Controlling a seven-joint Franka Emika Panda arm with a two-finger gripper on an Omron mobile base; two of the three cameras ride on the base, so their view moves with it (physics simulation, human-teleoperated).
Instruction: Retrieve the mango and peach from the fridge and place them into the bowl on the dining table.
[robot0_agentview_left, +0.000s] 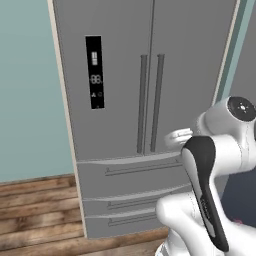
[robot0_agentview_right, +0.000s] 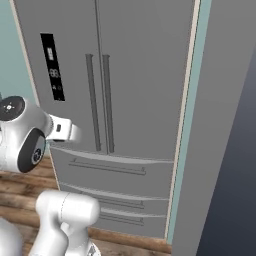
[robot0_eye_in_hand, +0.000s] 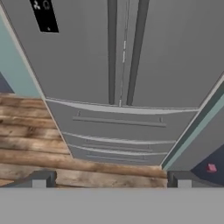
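The tall grey fridge (robot0_agentview_left: 120, 75) (robot0_agentview_right: 145, 65) (robot0_eye_in_hand: 78, 57) stands in front of me with both doors shut. Its two vertical bar handles (robot0_agentview_left: 143, 102) (robot0_agentview_right: 90, 100) (robot0_eye_in_hand: 112, 43) meet at the middle seam, and a black display panel (robot0_agentview_left: 94, 72) (robot0_agentview_right: 52, 67) sits on the left door. Drawers (robot0_eye_in_hand: 118, 122) lie below the doors. My gripper (robot0_eye_in_hand: 111, 180) is open, its fingertips (robot0_eye_in_hand: 41, 179) wide apart with nothing between them, and it points at the fridge front some way off. The mango, the peach, the bowl and the dining table are out of view.
A teal wall (robot0_agentview_left: 25, 100) and a wooden floor (robot0_agentview_left: 35, 210) (robot0_eye_in_hand: 26, 131) lie left of the fridge. A tall grey panel (robot0_agentview_right: 225, 150) rises close by on the right. A small pink patch (robot0_eye_in_hand: 211, 167) shows low on the right; I cannot tell what it is.
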